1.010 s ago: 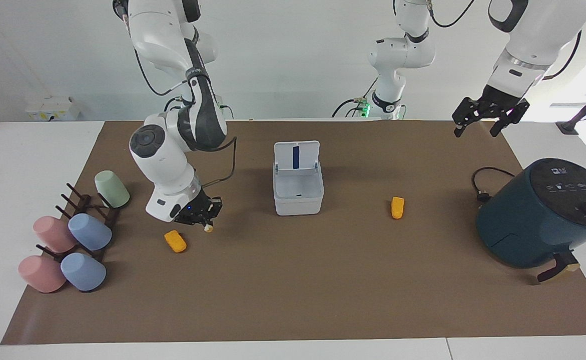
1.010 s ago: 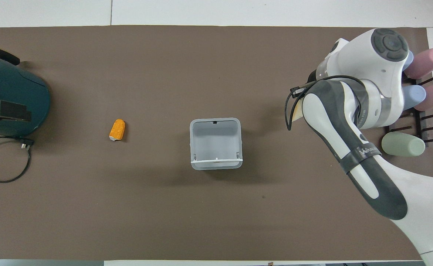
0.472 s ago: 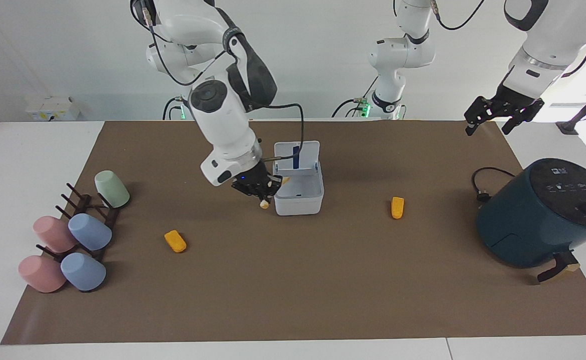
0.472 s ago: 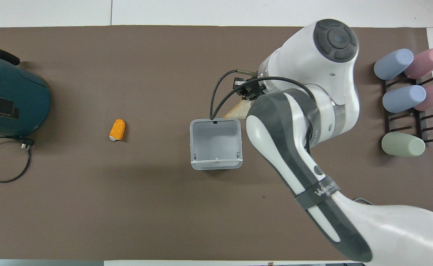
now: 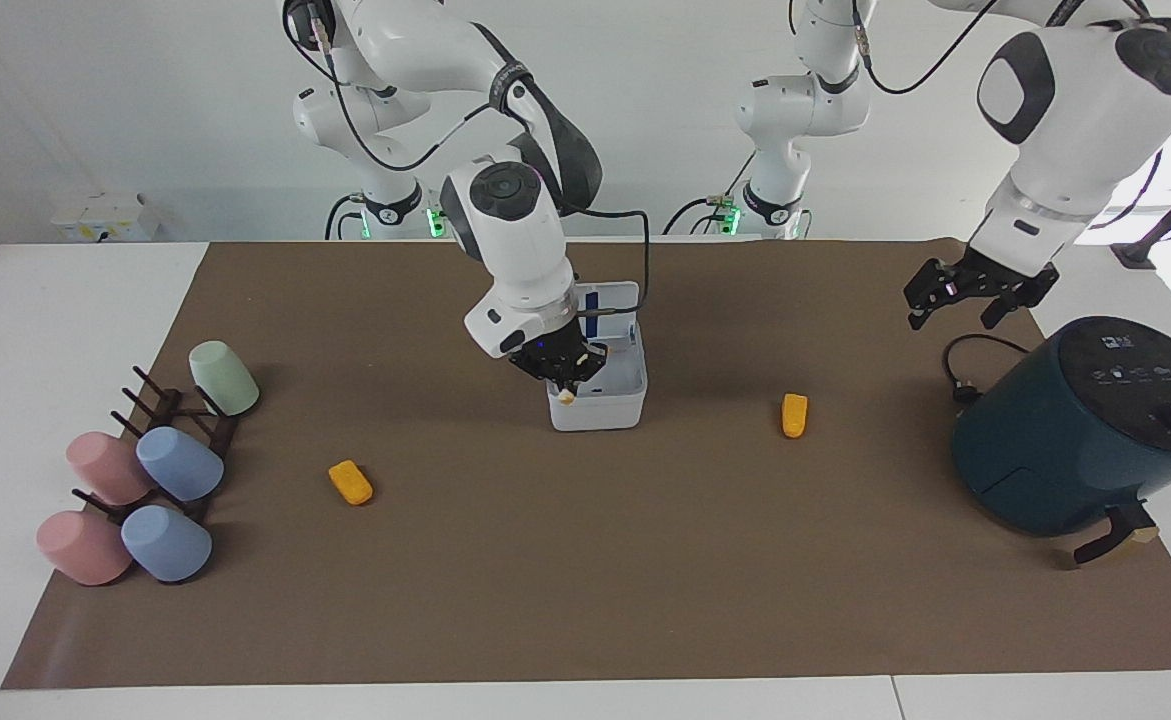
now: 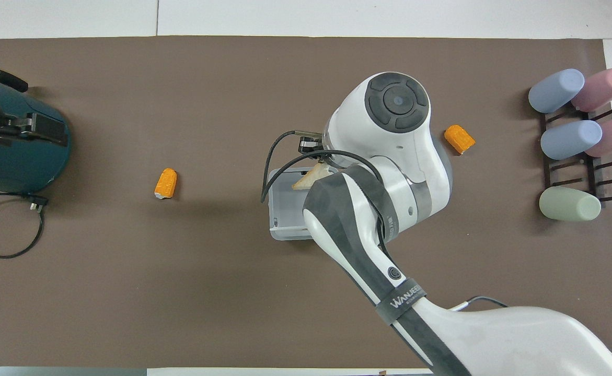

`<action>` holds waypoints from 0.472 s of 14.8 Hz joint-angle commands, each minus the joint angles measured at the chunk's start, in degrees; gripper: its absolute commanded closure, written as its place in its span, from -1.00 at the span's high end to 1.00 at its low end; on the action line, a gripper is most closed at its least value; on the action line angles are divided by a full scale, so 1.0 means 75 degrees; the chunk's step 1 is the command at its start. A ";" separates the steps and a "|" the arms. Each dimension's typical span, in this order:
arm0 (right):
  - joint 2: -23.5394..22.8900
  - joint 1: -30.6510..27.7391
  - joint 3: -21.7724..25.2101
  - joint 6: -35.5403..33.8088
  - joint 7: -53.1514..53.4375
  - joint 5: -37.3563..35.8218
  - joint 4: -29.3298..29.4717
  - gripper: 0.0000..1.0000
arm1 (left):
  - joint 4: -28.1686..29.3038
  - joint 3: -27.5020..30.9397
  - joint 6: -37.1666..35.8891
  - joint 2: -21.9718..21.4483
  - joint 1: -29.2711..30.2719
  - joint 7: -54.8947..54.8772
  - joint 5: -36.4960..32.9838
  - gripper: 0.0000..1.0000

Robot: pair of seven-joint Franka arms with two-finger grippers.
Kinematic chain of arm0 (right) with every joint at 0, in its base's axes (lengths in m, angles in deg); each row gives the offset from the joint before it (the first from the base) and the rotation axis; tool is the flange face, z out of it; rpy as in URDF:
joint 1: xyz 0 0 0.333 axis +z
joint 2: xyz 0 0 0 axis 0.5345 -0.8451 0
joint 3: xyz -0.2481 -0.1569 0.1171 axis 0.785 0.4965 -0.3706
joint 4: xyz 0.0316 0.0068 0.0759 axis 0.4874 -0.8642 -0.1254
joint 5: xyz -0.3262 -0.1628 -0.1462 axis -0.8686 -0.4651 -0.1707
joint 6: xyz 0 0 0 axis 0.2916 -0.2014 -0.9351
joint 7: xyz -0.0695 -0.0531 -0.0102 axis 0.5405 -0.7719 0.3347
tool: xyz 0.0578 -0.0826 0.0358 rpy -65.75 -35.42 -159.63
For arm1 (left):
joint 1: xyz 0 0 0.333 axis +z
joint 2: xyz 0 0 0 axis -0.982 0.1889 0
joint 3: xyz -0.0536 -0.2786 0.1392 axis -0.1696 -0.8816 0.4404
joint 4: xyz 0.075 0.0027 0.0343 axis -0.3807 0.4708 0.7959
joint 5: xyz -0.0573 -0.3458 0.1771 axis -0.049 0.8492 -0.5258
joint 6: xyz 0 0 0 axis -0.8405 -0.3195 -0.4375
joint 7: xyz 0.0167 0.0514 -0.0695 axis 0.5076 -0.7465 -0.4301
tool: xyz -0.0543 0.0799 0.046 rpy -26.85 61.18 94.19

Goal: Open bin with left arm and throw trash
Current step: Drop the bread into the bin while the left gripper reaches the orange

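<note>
The white bin [image 5: 617, 398] stands mid-mat with its lid [image 5: 613, 301] upright and the blue stripe showing. My right gripper [image 5: 564, 386] is shut on the pale cream wedge [image 6: 308, 177] and holds it over the bin's open top, at the edge toward the right arm's end. One orange chunk [image 5: 350, 482] lies on the mat toward the cup rack, the other orange chunk [image 5: 794, 414] toward the teal appliance. My left gripper [image 5: 975, 300] hangs open and empty above the mat beside the appliance.
A dark teal round appliance [image 5: 1095, 425] with its black cord [image 5: 965, 365] stands at the left arm's end. A dark rack [image 5: 180, 430] with several pastel cups stands at the right arm's end. The brown mat [image 5: 585, 580] covers the table.
My right gripper has carried the cream wedge from beside the orange chunk near the rack to over the open bin. My left gripper has dropped lower, toward the appliance.
</note>
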 commanded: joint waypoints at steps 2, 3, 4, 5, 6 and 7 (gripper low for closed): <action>0.0582 0.0315 0.0010 0.0651 0.0422 -0.0180 -0.1136 -1.00 | 0.1267 0.0055 0.1493 0.0155 -0.0600 -0.0073 -0.0078 1.00; 0.0595 0.0315 0.0010 0.0546 0.0457 -0.0180 -0.1148 -1.00 | 0.1725 0.0055 0.1904 0.0108 -0.0753 -0.0061 -0.0078 1.00; 0.0595 0.0315 -0.0001 0.0499 0.0561 -0.0180 -0.1160 -1.00 | 0.2147 0.0055 0.2256 0.0108 -0.0836 -0.0061 -0.0078 1.00; 0.0595 0.0315 -0.0002 0.0498 0.0632 -0.0180 -0.1184 -0.06 | 0.2487 0.0055 0.2607 0.0119 -0.0965 -0.0061 -0.0078 1.00; 0.0595 0.0315 0.0010 0.0487 0.0633 -0.0192 -0.1184 0.94 | 0.2816 0.0055 0.2924 0.0108 -0.1047 -0.0061 -0.0067 1.00; 0.0595 0.0315 0.0010 0.0487 0.0633 -0.0203 -0.1149 1.00 | 0.3179 0.0055 0.3333 0.0084 -0.1059 -0.0061 -0.0067 1.00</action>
